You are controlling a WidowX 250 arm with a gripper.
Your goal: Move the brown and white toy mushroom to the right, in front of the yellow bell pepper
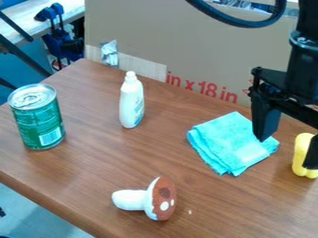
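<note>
Fingers spread and empty, the black gripper hangs at the table's right side. One fingertip overlaps the right corner of a folded, fuzzy turquoise cloth; the other partly hides a rounded yellow object, its long axis running up and down in view. Farther left are a white bottle and green can, with a toy mushroom nearer the camera.
</note>
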